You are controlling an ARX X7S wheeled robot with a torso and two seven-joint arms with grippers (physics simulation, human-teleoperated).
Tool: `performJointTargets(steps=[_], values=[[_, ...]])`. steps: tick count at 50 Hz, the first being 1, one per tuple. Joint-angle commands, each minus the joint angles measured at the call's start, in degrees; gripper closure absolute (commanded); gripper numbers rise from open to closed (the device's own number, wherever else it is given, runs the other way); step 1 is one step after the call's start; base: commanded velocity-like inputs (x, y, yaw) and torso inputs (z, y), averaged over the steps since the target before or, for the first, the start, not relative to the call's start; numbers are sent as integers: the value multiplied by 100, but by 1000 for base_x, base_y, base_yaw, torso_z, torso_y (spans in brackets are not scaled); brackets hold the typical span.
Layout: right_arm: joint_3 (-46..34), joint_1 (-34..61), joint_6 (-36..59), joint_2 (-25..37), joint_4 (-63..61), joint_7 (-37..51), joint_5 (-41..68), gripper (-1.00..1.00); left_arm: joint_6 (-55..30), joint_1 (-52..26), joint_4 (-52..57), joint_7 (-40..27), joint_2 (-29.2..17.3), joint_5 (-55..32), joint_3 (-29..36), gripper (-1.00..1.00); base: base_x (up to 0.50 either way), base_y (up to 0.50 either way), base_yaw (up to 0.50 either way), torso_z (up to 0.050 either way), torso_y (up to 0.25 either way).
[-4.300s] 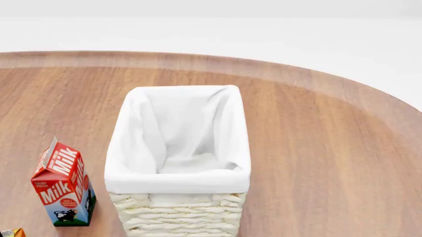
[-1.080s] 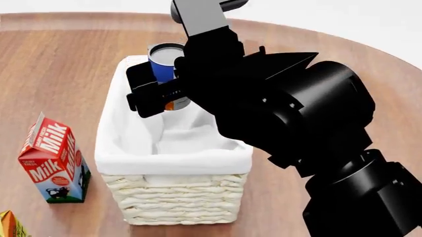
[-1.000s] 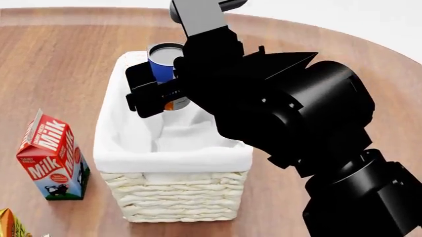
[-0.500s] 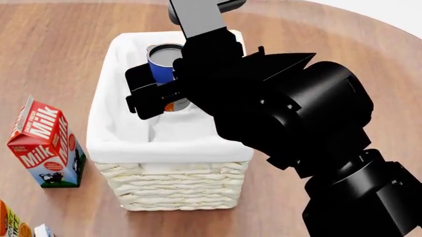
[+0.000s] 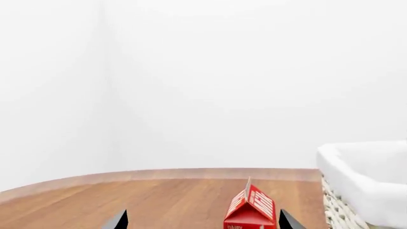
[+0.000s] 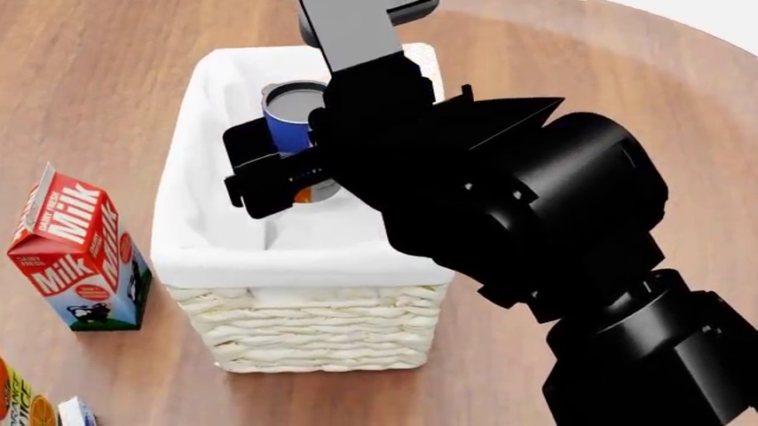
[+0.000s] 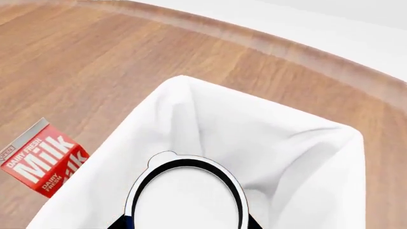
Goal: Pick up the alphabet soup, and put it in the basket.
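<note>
Half the soup can (image 6: 291, 124) hidden — right pincer (image 6: 284, 164) grips it.

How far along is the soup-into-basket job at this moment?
Done: the alphabet soup is off the table, clamped in the right gripper. In hand: the head view shows the can held over the basket, and the right wrist view shows its lid above the white lining. Left: lowering or releasing it inside and pulling the arm out. The left gripper sits idle, open, near the milk carton.

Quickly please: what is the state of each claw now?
Left claw: open, holding nothing.
Right claw: closed on the alphabet soup can, over the basket.
</note>
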Motion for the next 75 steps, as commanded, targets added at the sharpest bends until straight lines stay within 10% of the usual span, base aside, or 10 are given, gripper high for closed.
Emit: performJointTargets(steps=[1, 34, 35, 75], values=[[32, 56, -12, 13, -68, -56, -93, 100, 54, 10, -1, -9, -15, 4, 17, -100, 0, 0, 0, 0, 0], [-327, 22, -226, -110, 113, -151, -396, 100, 101, 47, 44, -58, -60, -8, 19, -100, 0, 0, 0, 0, 0], [-277, 19, -327, -108, 134, -58, -450, -100, 95, 42, 44, -57, -58, -10, 23, -100, 0, 0, 0, 0, 0], [949, -207, 205, 1360, -2478, 1038, 852, -100, 115, 65, 57, -128, -85, 22, 33, -100, 0, 0, 0, 0, 0]])
